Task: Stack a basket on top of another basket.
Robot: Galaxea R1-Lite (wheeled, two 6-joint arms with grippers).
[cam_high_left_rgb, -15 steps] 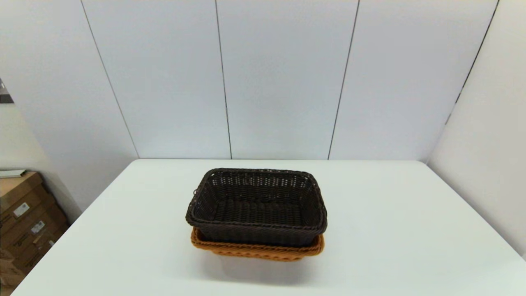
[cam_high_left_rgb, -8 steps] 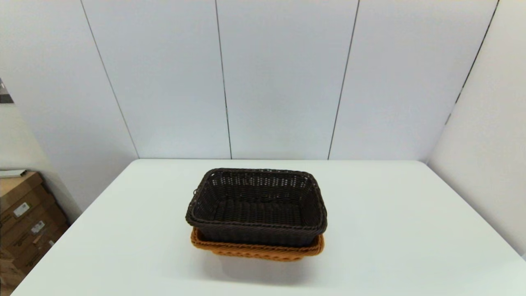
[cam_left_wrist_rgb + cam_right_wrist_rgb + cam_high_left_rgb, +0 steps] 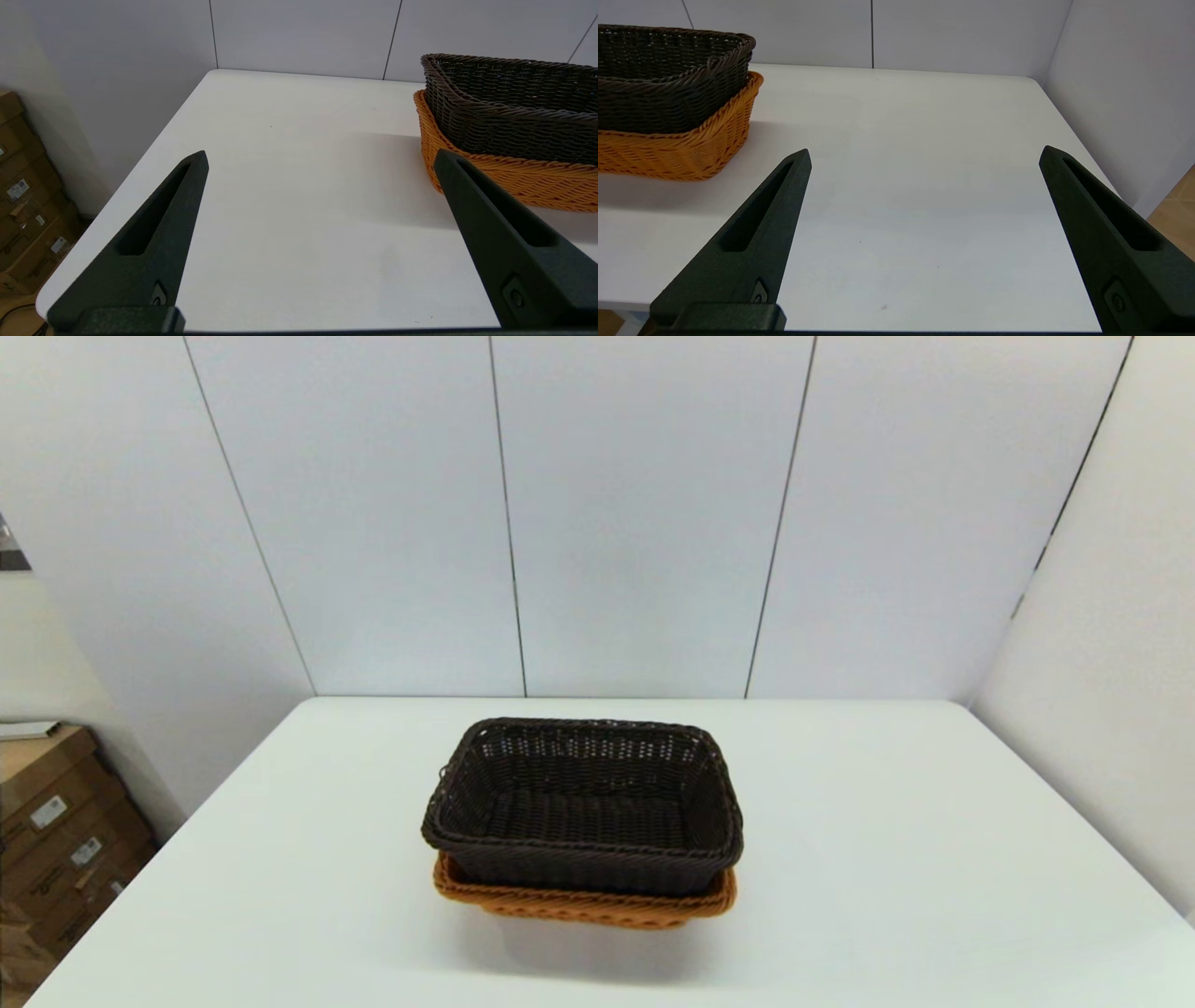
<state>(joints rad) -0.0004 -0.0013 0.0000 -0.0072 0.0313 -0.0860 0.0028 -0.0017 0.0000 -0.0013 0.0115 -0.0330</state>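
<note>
Nearest, at the tabletop's (image 3: pixel 887 859) front edge and out of the head view: left gripper (image 3: pixel 320 156) with fingers spread wide, holding nothing, poised low over the bare white surface on the left side, its right-hand finger overlapping the sight of the orange-tan wicker basket (image 3: pixel 537 179) without visibly touching it. Likewise right gripper (image 3: pixel 924 154), spread wide and empty, low over the right part of the tabletop, well apart from the stack. Farther in, near the middle of the tabletop: orange-tan wicker basket (image 3: pixel 583 901) resting flat on the surface, with only its braided rim and a strip of wall showing in the head view. Nested inside it, upright and roughly square to it: dark brown wicker basket (image 3: pixel 583 803), rim standing clear above the orange-tan rim, open-weave sides visible, interior empty. Same stack seen in the right wrist view, dark brown basket (image 3: pixel 668 84) seated in the orange-tan one (image 3: pixel 682 149). Beyond the tabletop's far edge: pale panelled wall (image 3: pixel 644 513) with thin vertical seams. Off to the left, below tabletop level: stacked cardboard boxes (image 3: pixel 56 840).
</note>
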